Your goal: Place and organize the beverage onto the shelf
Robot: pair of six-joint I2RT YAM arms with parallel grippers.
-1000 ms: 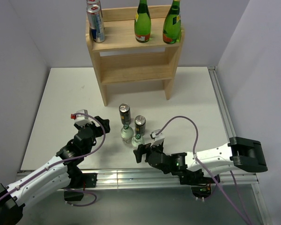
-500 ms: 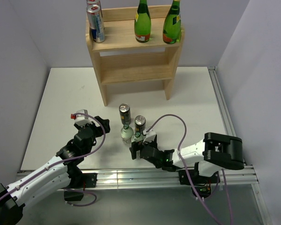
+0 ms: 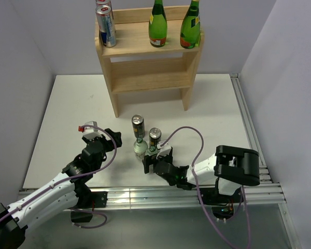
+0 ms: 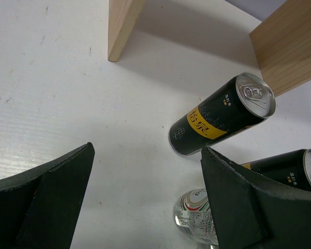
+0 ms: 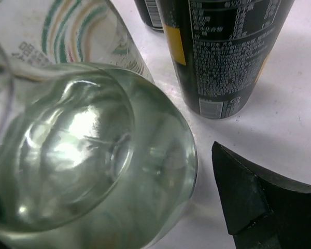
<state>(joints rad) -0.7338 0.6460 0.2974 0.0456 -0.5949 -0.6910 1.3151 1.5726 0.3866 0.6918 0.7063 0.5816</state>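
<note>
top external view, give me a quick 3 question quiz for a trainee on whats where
1. True or false: the lower tier of the shelf holds drinks.
2. How many black cans stand on the table?
3. The right claw is right beside: A) a clear bottle B) the shelf C) the table's far edge.
Key: 1 false; 2 two; 3 A.
</note>
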